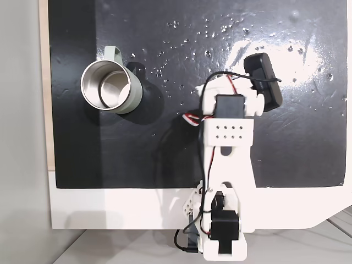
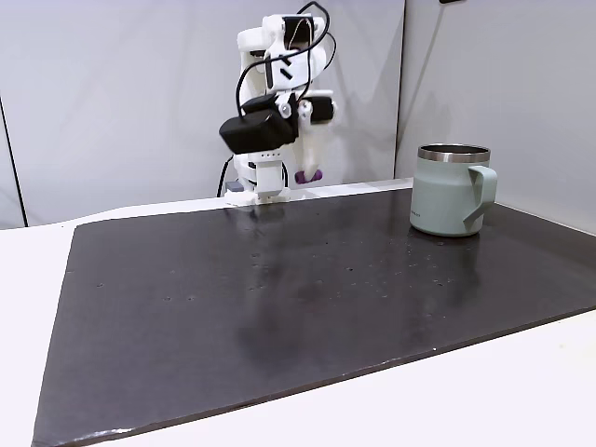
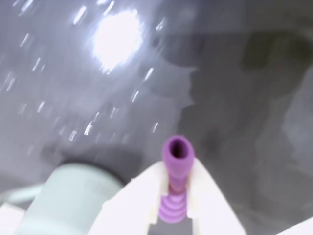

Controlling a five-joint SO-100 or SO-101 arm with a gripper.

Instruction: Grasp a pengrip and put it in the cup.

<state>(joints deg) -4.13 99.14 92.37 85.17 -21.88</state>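
Mat [image 1: 165,143], black, carries the cup [image 1: 112,86] left of the arm in one fixed view. Another shows the raised gripper [image 2: 307,175]. Wrist view: white fingers [image 3: 142,200] clamp the pengrip [image 3: 177,166]; no writing legible.

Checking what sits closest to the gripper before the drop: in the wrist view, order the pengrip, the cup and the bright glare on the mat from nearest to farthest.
1. The pengrip: clamped in the gripper, centre bottom.
2. The cup: lower left, beside the fingers.
3. The glare: on the mat, upper left, farthest.
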